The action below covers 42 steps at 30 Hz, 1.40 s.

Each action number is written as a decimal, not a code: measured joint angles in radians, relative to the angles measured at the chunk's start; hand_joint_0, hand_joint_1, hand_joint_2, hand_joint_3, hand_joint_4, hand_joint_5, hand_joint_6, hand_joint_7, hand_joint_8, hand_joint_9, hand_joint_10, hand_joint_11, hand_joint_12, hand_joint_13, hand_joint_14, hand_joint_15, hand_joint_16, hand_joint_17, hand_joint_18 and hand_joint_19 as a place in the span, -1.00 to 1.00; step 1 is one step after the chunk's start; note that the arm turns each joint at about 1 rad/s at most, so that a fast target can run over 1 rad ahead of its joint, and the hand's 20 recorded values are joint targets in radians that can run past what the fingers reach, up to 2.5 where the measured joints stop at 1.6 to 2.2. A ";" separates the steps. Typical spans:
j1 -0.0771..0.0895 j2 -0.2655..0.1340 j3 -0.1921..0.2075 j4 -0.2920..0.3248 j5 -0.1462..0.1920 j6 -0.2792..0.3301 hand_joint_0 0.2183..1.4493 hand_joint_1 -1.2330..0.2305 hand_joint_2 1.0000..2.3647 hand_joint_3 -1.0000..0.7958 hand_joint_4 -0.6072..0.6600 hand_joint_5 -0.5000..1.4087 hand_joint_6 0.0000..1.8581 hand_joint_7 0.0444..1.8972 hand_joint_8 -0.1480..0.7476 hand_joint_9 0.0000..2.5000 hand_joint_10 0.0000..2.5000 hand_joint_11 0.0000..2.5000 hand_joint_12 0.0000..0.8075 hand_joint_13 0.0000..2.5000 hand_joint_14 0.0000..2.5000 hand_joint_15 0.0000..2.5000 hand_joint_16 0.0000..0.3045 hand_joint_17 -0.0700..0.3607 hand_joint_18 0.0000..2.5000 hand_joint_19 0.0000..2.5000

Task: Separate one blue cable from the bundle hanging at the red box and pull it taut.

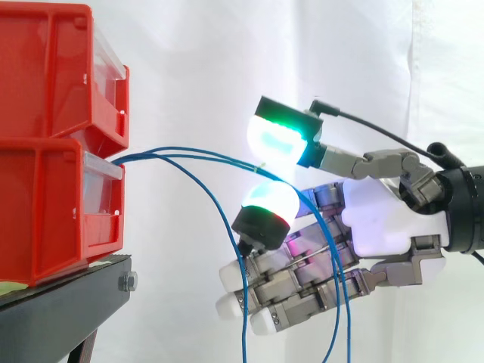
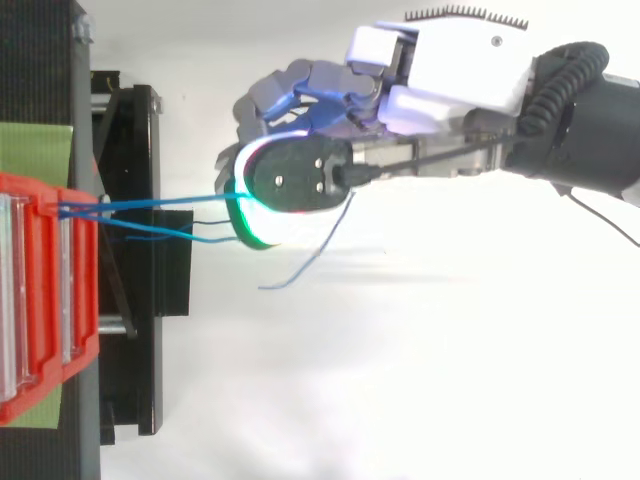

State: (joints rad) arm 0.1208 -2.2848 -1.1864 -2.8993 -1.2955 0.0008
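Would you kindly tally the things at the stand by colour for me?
Red bins: 2
Blue cables: 3
Black stand: 1
Total: 6

Stacked bins (image 1: 53, 144) on stand (image 1: 60, 302), left; cables (image 1: 197, 157) from them rightward to hand (image 1: 378, 219).

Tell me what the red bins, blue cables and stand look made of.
Red bins: glossy moulded plastic, by the ribbed walls and sheen. Blue cables: thin, flexible, smooth jacket, likely plastic over wire; core unseen. Stand: matte black, probably painted metal, judging by the bolt at its corner.
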 measured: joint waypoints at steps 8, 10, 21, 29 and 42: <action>-0.006 0.000 -0.003 -0.001 0.019 -0.016 -0.41 -0.17 -0.98 -0.27 0.27 -0.68 -0.06 0.33 0.01 -0.48 -0.99 -0.57 -0.21 -0.65 -1.00 -0.88 -0.75 -0.27 -0.69 -0.87; -0.007 0.000 -0.003 -0.001 0.020 -0.017 -0.42 -0.13 -0.99 -0.34 0.28 -0.68 -0.06 0.32 0.02 -0.48 -0.99 -0.57 -0.21 -0.65 -1.00 -0.89 -0.75 -0.27 -0.68 -0.88; -0.003 0.001 -0.003 0.004 0.021 -0.017 -0.54 0.01 -1.00 -0.44 0.29 -0.68 -0.05 0.26 0.05 -0.47 -0.99 -0.57 -0.17 -0.65 -1.00 -0.89 -0.73 -0.24 -0.68 -0.89; 0.006 0.001 -0.003 0.006 0.017 -0.012 -0.40 -0.15 -0.99 -0.35 0.27 -0.67 -0.06 0.35 0.02 -0.45 -0.99 -0.56 -0.23 -0.65 -1.00 -0.89 -0.76 -0.29 -0.69 -0.89; 0.006 0.001 -0.002 0.009 0.016 -0.011 -0.26 -0.45 -0.98 -0.29 0.18 -0.68 -0.05 0.43 -0.03 -0.48 -0.99 -0.57 -0.24 -0.66 -1.00 -0.89 -0.76 -0.29 -0.69 -0.90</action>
State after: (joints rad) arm 0.1273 -2.2841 -1.1888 -2.8901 -1.2793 -0.0107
